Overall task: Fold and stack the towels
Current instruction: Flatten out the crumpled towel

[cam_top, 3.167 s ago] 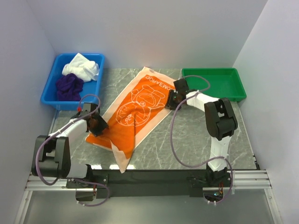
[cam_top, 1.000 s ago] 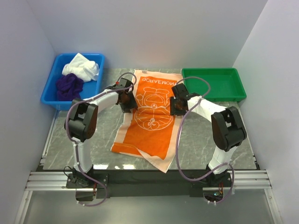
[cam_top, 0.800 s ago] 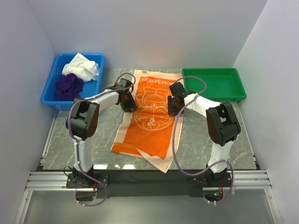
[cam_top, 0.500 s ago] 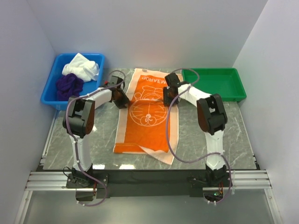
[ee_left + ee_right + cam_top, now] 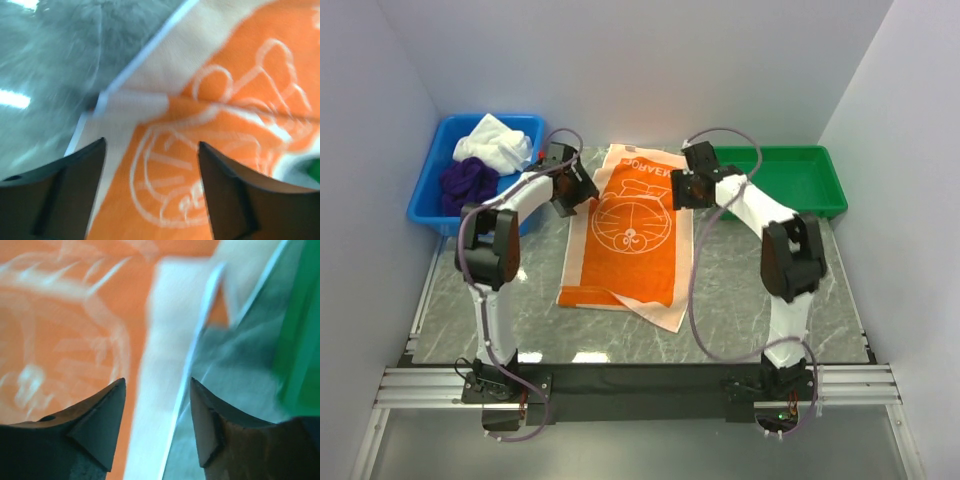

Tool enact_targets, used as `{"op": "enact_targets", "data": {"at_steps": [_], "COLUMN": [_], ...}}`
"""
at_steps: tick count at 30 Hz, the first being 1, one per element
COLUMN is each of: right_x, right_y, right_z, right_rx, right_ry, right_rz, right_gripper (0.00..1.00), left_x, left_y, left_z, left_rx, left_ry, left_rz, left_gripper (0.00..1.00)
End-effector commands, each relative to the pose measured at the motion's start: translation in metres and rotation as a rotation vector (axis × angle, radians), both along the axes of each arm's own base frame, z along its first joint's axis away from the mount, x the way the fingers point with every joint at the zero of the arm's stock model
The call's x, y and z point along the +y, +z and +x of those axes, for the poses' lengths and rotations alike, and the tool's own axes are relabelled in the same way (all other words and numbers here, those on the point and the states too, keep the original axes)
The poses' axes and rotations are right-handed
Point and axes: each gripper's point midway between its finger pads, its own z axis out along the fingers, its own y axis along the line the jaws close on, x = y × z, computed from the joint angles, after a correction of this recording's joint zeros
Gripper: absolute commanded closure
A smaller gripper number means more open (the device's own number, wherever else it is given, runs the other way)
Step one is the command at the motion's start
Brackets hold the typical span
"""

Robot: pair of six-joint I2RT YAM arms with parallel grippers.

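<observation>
The orange Doraemon towel (image 5: 630,235) lies spread on the grey marble worktop (image 5: 770,300), its length running from near to far, midway between the two arms. At its near right corner a pale flap of the underside pokes out from beneath the orange face. Farther back, the left gripper (image 5: 570,190) sits at the towel's left edge and the right gripper (image 5: 682,188) at its right edge. Both wrist views are blurred, yet each shows the two dark fingers (image 5: 75,192) standing apart with nothing between them, only the printed cloth and its pale border below. The right wrist view also catches the worktop and a strip of green beside the towel's edge. At the far left, a blue bin (image 5: 425,205) holds the crumpled white towel (image 5: 495,145) with the dark purple towel (image 5: 468,185) bunched just in front of it. At the far right stands a green tray (image 5: 825,205).
</observation>
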Motion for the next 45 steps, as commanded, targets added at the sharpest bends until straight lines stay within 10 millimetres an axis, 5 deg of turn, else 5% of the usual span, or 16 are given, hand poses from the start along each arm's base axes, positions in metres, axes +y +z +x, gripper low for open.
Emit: {"op": "enact_targets", "data": {"at_steps": [1,3,4,8,9,10,12,14,15,19,35,39,43,45], "right_x": [0.059,0.089,0.098,0.14,0.154,0.16,0.17,0.174,0.176,0.194,0.229,0.228,0.219,0.218], "right_y": [0.072,0.065,0.062,0.042,0.039,0.036,0.024,0.017,0.01,0.006,-0.032,-0.033,-0.032,-0.021], "right_z": [-0.042,-0.084,-0.098,-0.16,-0.176,-0.184,-0.199,-0.205,-0.206,-0.218,-0.222,-0.222,-0.226,-0.231], "right_rx": [-0.167,-0.149,-0.138,-0.08,-0.07,-0.06,-0.032,-0.016,-0.004,0.004,0.073,0.068,0.065,0.04], "right_ry": [0.217,0.327,0.369,0.53,0.58,0.605,0.648,0.669,0.677,0.731,0.809,0.819,0.829,0.848], "right_rz": [0.071,0.071,0.074,0.092,0.097,0.101,0.083,0.06,0.048,0.039,-0.073,-0.089,-0.118,-0.111], "right_gripper": [0.35,0.32,0.31,0.3,0.31,0.31,0.35,0.38,0.39,0.44,0.55,0.7,0.95,0.98], "left_x": [0.01,0.023,0.034,0.075,0.084,0.096,0.121,0.142,0.149,0.168,0.173,0.173,0.172,0.172], "left_y": [0.113,0.128,0.158,0.195,0.184,0.206,0.193,0.207,0.188,0.183,0.163,0.165,0.165,0.164], "left_z": [-0.013,-0.03,-0.041,-0.084,-0.098,-0.115,-0.137,-0.162,-0.174,-0.209,-0.216,-0.216,-0.216,-0.215], "left_rx": [-0.219,-0.249,-0.316,-0.419,-0.402,-0.467,-0.467,-0.537,-0.508,-0.555,-0.503,-0.519,-0.513,-0.511], "left_ry": [-0.017,0.008,0.025,0.091,0.1,0.121,0.188,0.254,0.261,0.326,0.335,0.333,0.329,0.327], "left_rz": [0.002,0.041,0.067,0.191,0.228,0.253,0.339,0.387,0.416,0.444,0.47,0.462,0.465,0.464], "left_gripper": [0.16,0.05,0.01,0.01,0.01,0.01,0.01,0.01,0.01,0.01,0.01,0.01,0.02,0.02]}}
